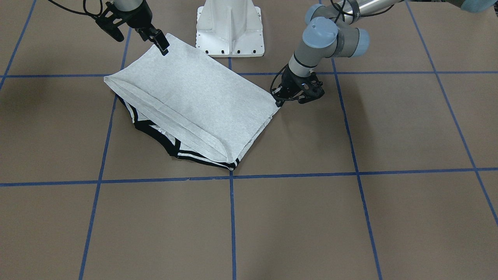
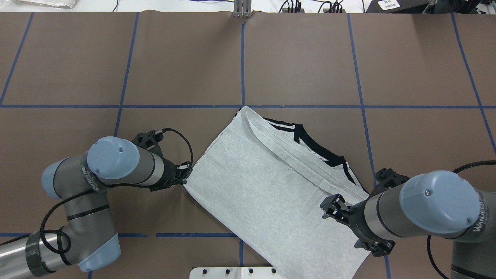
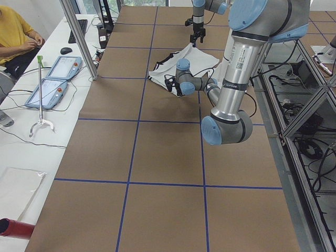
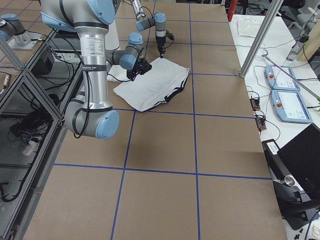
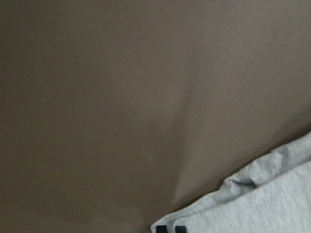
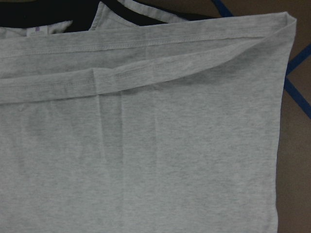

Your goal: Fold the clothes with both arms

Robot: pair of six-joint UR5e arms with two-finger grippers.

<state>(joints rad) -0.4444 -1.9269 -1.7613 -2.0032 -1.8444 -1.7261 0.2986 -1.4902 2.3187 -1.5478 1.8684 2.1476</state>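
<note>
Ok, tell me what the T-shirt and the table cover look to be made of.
T-shirt: soft knit, likely cotton jersey, matte heather grey; fine flecked texture, stitched hems, limp folds. Table cover: looks like brown paper or thin card, matte; flat, no sheen. Grid lines: probably blue tape.

Front and overhead views bright, sharp, lit evenly from above. Soft broad shadow on table (image 1: 311,217) just beyond left gripper (image 1: 278,102), on side away from T-shirt (image 1: 194,97). Fainter patch well out past right gripper (image 1: 163,48). Left wrist view dim, out of focus throughout; cloth corner by left gripper's tips soft. Right wrist view sharp, stitching crisp under right gripper, top corners dark. Side views wide-angle: post (image 3: 79,42) leans; side bench (image 3: 21,157), far from both grippers, near washed out.
</note>
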